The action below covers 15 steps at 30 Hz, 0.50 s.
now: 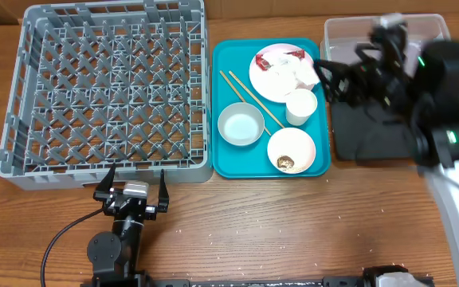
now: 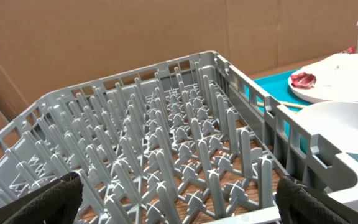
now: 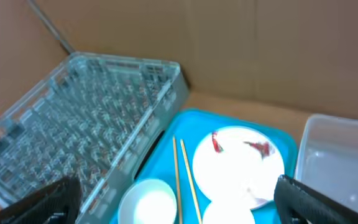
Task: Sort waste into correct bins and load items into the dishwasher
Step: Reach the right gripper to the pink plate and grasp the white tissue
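As far as we can tell, nothing's been sorted or loaded yet. The dish rack [image 1: 106,88] has no dishes in it, and everything's still on the teal tray [image 1: 229,162]: the pink plate [image 1: 266,76] with the crumpled napkin [image 1: 300,73] and the red wrapper [image 1: 296,54] on it, the chopsticks [image 1: 245,94] next to it, the whitish-grey bowl [image 1: 241,125], the white cup [image 1: 300,106], and the pink bowl [image 1: 291,143] with a brown lump [image 1: 285,163] inside. The clear tub [image 1: 345,32] looks empty where we can see it. The black tray [image 1: 365,139] is half hidden under the right arm, so no idea there. So basically the whole job is left.

Our right gripper [image 3: 176,183] has its fingers spread wide with nothing between them. From its wrist view the plate with the waste sits right ahead and a bit below it, the chopsticks just left of that, the tub close on its right and the rack further off on its left. We'd guess the napkin or wrapper is first up.

Our left gripper [image 1: 135,177] is wide open and empty too, sitting just short of the rack's near wall. The rack fills the space straight in front of it, and the tray stuff is off to its front right.
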Motion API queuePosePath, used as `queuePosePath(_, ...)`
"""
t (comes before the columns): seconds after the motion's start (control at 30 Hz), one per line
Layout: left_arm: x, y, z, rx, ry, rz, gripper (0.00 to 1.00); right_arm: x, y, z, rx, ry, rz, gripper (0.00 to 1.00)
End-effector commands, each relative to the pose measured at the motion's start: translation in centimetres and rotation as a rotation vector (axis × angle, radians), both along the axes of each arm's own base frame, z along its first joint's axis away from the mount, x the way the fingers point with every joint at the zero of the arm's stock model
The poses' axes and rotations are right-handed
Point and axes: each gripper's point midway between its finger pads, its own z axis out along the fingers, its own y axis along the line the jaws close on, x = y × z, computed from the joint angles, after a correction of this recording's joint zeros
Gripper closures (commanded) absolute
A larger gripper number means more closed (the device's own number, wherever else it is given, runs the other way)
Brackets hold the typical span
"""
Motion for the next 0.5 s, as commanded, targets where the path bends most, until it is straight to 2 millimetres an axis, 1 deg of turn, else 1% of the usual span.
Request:
queuePosePath(0.0, 0.0, 0.0, -0.1, 0.016, -0.002, -0.001, 0.00, 3.9, 1.6, -1.0, -0.089, 0.024, 0.005, 0.00)
queuePosePath(0.03, 0.0, 0.0, -0.1, 0.016, -0.002, -0.001, 0.00, 4.8, 2.0, -1.9, -0.118, 0.036, 0.017, 0.00)
queuePosePath(0.1, 0.0, 0.0, -0.1, 0.016, -0.002, -0.001, 0.00, 6.9, 2.7, -4.6, -0.174, 0.074, 0.011, 0.00)
queuePosePath(0.13, 0.0, 0.0, -0.1, 0.016, -0.002, -0.001, 0.00, 7.6, 2.8, -5.8, -0.198, 0.087, 0.009, 0.00)
queuePosePath(0.17, 0.0, 0.0, -0.1, 0.016, -0.002, -0.001, 0.00, 8.8, 3.0, -8.1, -0.246, 0.108, 0.003, 0.00)
queuePosePath(0.23, 0.0, 0.0, -0.1, 0.016, -0.002, -0.001, 0.00, 10.2, 3.5, -11.5, -0.321, 0.127, 0.024, 0.00)
queuePosePath(0.27, 0.0, 0.0, -0.1, 0.016, -0.003, -0.001, 0.00, 10.6, 3.6, -12.5, -0.343, 0.130, 0.030, 0.00)
queuePosePath(0.33, 0.0, 0.0, -0.1, 0.016, -0.002, -0.001, 0.00, 11.6, 3.9, -15.1, -0.403, 0.138, 0.048, 0.00)
queuePosePath(0.47, 0.0, 0.0, -0.1, 0.016, -0.002, -0.001, 0.00, 13.2, 3.8, -18.8, -0.450, 0.154, 0.045, 0.00)
